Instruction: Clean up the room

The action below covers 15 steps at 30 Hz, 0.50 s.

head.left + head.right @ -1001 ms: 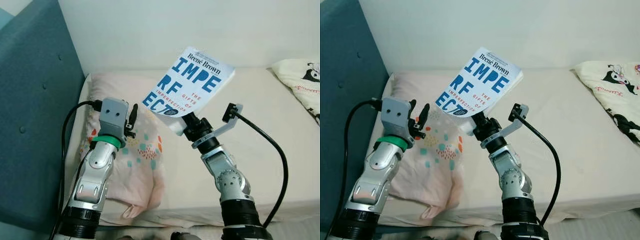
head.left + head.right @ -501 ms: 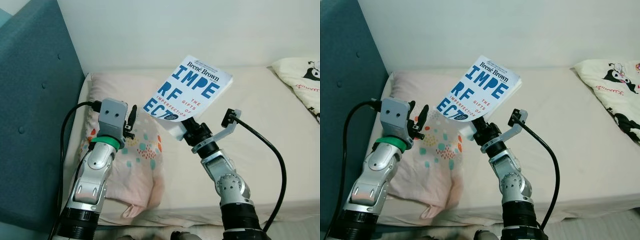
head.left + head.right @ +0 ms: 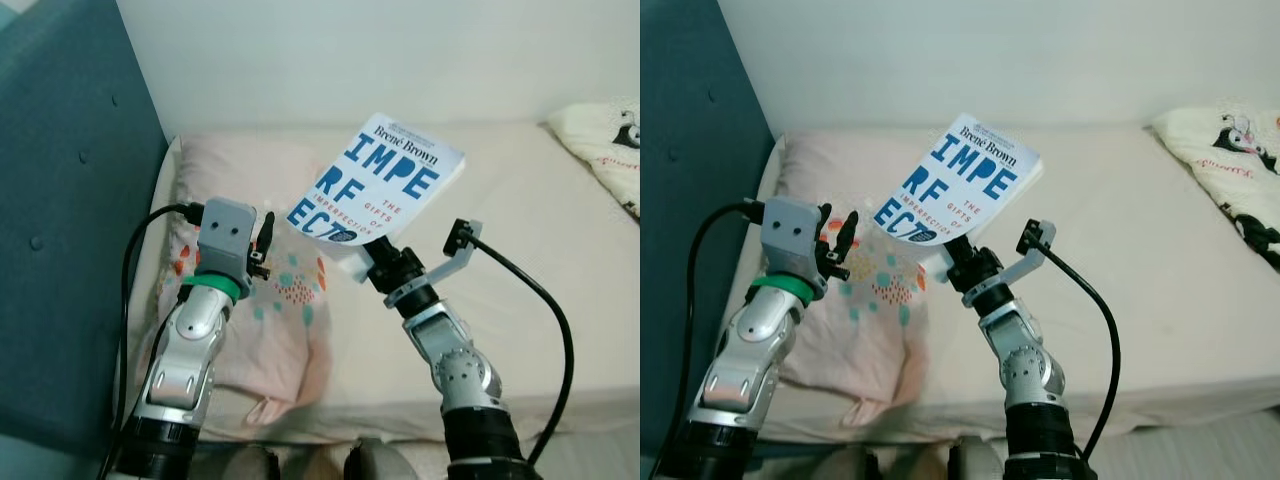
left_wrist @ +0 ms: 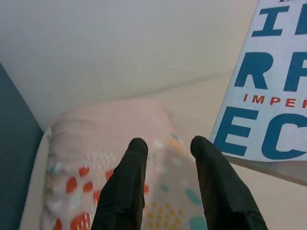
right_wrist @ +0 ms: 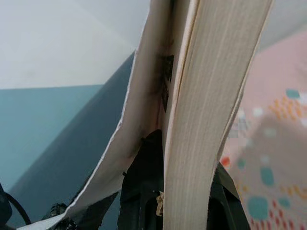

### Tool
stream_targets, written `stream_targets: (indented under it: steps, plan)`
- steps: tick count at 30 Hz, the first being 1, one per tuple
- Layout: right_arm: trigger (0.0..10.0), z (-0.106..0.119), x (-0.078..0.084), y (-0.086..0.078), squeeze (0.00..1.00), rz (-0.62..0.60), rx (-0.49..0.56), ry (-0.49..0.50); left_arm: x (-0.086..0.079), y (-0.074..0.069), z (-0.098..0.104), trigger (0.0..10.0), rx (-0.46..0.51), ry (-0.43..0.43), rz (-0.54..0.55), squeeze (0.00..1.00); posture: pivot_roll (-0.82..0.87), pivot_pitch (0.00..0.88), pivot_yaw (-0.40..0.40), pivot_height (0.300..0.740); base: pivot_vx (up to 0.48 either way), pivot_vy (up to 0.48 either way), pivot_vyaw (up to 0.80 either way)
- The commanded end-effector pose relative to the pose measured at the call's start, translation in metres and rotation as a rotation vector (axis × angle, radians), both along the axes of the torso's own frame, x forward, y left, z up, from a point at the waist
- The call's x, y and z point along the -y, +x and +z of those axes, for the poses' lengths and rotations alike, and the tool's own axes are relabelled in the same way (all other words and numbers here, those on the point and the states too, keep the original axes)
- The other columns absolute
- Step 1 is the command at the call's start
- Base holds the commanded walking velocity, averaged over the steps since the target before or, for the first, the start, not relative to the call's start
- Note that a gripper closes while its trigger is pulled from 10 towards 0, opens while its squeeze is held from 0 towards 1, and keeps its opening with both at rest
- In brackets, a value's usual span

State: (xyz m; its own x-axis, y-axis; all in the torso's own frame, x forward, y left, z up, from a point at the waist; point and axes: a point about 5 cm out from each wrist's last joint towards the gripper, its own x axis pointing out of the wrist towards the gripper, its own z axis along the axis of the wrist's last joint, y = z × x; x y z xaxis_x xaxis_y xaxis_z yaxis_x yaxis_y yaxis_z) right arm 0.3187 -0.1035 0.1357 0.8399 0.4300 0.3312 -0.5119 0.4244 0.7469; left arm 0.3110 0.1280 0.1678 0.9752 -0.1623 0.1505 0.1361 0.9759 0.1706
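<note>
A white paperback book (image 3: 378,182) with big blue letters is held up in the air over the bed, its cover facing me. My right gripper (image 3: 372,252) is shut on the book's lower edge; in the right wrist view the pages (image 5: 206,110) stand between the black fingers (image 5: 144,191). My left gripper (image 3: 263,238) is raised beside it over a pink pillow (image 3: 270,300) with coloured spots, fingers (image 4: 125,187) a little apart and nothing between them. The book's corner (image 4: 268,96) lies close to the left gripper.
The bed (image 3: 520,220) has a cream sheet and runs along a white wall. A teal padded headboard (image 3: 70,200) stands on the left. A cream pillow (image 3: 1230,150) with cartoon figures lies at the far right. Black cables (image 3: 540,300) trail from both wrists.
The right gripper has lowered the book slightly and kept it about as far from the left gripper as before. The camera has shifted a little, so the bed sits higher in the picture.
</note>
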Motion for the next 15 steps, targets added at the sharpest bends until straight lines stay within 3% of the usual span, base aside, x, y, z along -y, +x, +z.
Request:
stream_targets:
  steps: [1,6,7,15]
  plan:
    - [10.0,0.000,0.002,-0.001,0.00,-0.008,0.000,0.014,0.000,-0.002,-0.005,10.0,-0.023,0.007,-0.004,0.00,0.03,0.049,0.055,0.620,0.000,0.000,0.00]
    - [10.0,-0.009,0.005,-0.002,0.00,-0.005,-0.055,0.076,0.000,-0.004,-0.004,10.0,-0.024,0.012,-0.010,0.00,0.04,0.064,0.070,0.620,0.000,0.000,0.00]
    - [10.0,-0.021,0.005,-0.003,0.00,0.018,-0.110,0.092,-0.001,-0.006,-0.003,10.0,-0.027,0.018,-0.015,0.00,0.05,0.077,0.083,0.620,0.000,0.000,0.00]
    - [10.0,-0.039,-0.005,-0.009,0.00,0.109,-0.156,-0.044,-0.007,-0.014,-0.004,10.0,-0.056,0.048,-0.023,0.00,0.06,0.129,0.126,0.620,0.000,0.000,0.00]
